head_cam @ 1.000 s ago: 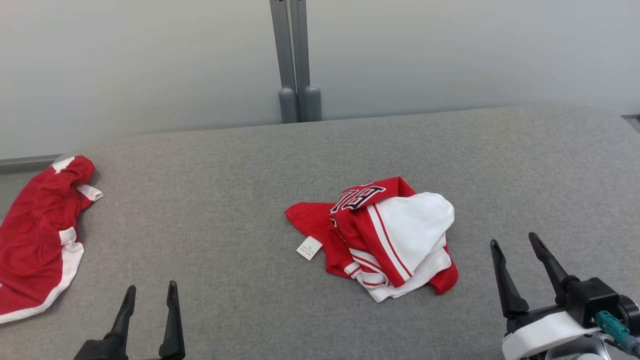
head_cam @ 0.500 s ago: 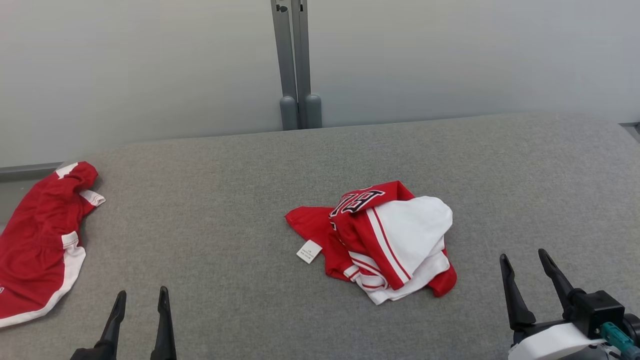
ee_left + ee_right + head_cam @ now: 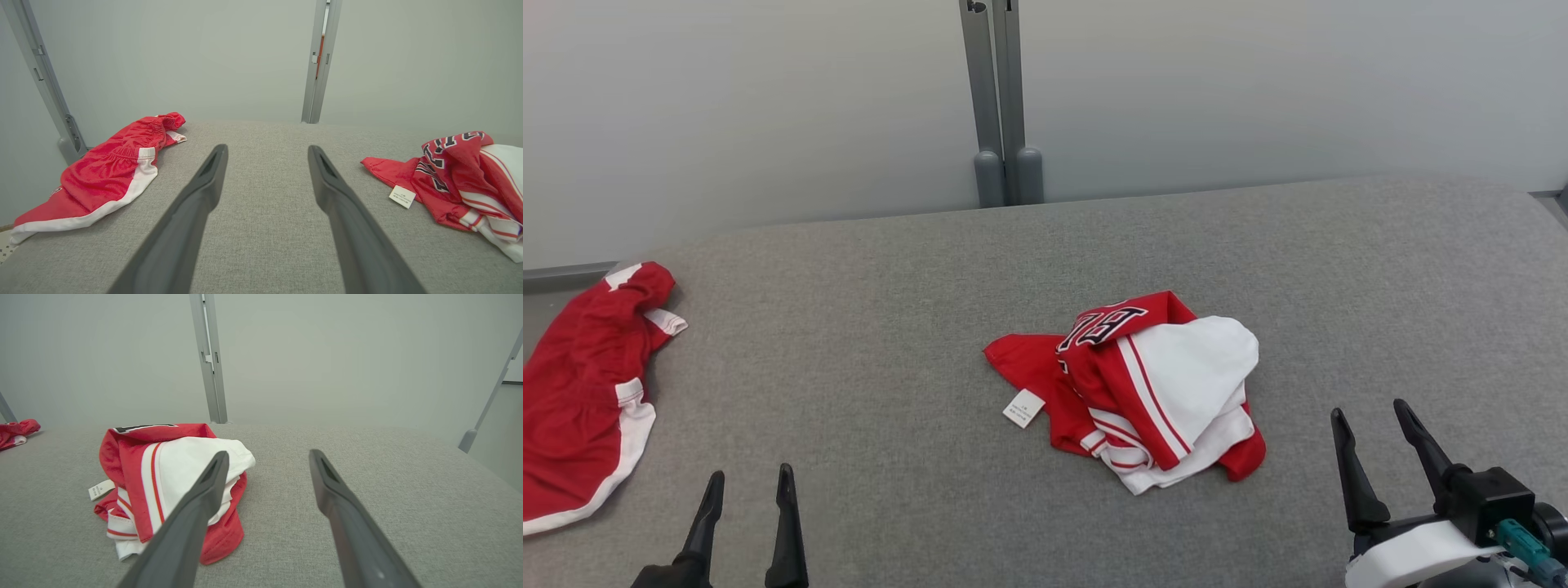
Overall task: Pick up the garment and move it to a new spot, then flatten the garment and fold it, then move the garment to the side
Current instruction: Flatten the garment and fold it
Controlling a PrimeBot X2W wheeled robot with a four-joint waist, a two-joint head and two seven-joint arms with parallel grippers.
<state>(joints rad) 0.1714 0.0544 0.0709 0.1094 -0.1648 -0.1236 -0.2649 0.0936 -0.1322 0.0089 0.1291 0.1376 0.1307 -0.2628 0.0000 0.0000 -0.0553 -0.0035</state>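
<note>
Near the middle of the grey fabric-covered bench (image 3: 890,310), the garment (image 3: 1143,392) is seen lying crumpled in a heap. It is red and white, with dark lettering on an upper fold and red stripes along the white panels. A small white label (image 3: 1023,407) is turned out at its left edge and rests on the bench. Well apart from it, at the bench's far left edge, a pair of red shorts (image 3: 580,400) with white trim is spread out loosely. The left tool (image 3: 751,471) is held low over bare bench at the near left, its fingers parted and empty. The right tool (image 3: 1368,408) is held at the near right, near the garment's right side, its fingers likewise spread wide and empty. No cloth is touched by either. Behind the bench a pale grey wall (image 3: 768,106) is seen, divided by a grey upright post (image 3: 996,98).
</note>
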